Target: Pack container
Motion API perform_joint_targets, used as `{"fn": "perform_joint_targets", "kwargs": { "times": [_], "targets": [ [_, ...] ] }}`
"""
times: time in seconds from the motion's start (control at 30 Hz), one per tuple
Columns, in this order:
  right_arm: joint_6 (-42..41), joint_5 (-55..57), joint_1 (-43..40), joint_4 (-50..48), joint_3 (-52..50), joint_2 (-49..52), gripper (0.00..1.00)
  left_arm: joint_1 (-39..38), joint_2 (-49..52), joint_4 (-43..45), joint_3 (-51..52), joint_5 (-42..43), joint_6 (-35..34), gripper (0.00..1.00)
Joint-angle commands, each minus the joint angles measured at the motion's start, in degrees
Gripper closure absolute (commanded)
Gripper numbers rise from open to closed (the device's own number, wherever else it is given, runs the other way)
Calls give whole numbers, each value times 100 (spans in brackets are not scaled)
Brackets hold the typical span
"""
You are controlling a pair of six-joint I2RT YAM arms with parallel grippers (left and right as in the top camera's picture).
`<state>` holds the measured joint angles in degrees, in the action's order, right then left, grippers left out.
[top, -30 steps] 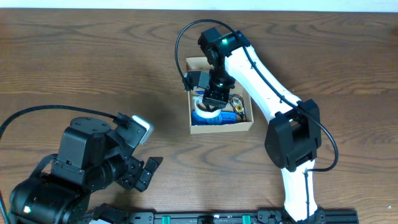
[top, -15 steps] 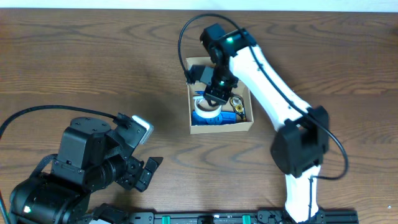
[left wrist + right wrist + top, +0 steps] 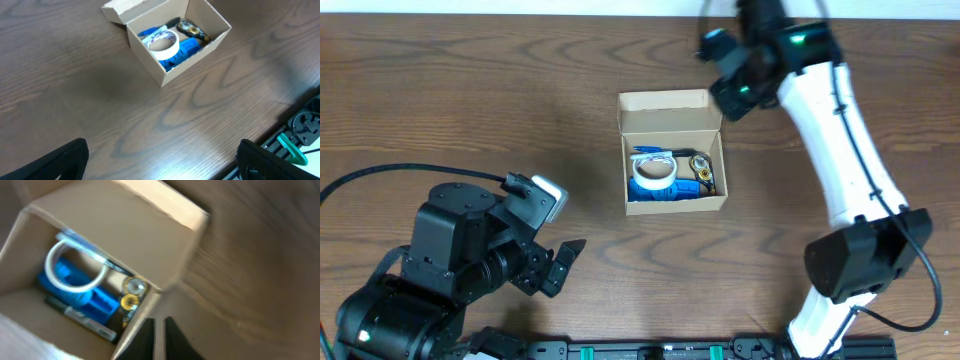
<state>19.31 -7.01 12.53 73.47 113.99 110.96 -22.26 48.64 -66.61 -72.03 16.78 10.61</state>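
The container (image 3: 676, 204) is a small tan cardboard box in the middle of the table, its hinged flap (image 3: 669, 100) standing open at the far side. Inside lie a white tape roll (image 3: 653, 172), a blue item (image 3: 666, 193) and a yellow-and-black item (image 3: 701, 171). My right gripper (image 3: 732, 92) is up and to the right of the box, blurred, empty, fingers together (image 3: 160, 336). The right wrist view looks down into the container (image 3: 117, 235). My left gripper (image 3: 561, 266) is open and empty, well in front-left of the box (image 3: 145, 57).
Brown wood table (image 3: 470, 110). A black rail with green clips (image 3: 650, 351) runs along the front edge and also shows in the left wrist view (image 3: 300, 135).
My right gripper has lifted out of the box and swung up and right, uncovering the flap and contents. The left arm has barely shifted.
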Motion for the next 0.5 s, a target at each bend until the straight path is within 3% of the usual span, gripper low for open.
{"fn": "perform_joint_targets", "kwargs": {
  "times": [0.0,0.23,0.47],
  "targets": [
    [-413,-369,-391,2,26,63,98,13,0,197,-46,39,122,5],
    [-966,-424,-966,11,-66,72,98,20,186,887,-46,-409,-140,5],
    [-962,-444,-1047,-31,-455,72,98,35,931,1279,-52,-793,-365,5]
  ]
}}
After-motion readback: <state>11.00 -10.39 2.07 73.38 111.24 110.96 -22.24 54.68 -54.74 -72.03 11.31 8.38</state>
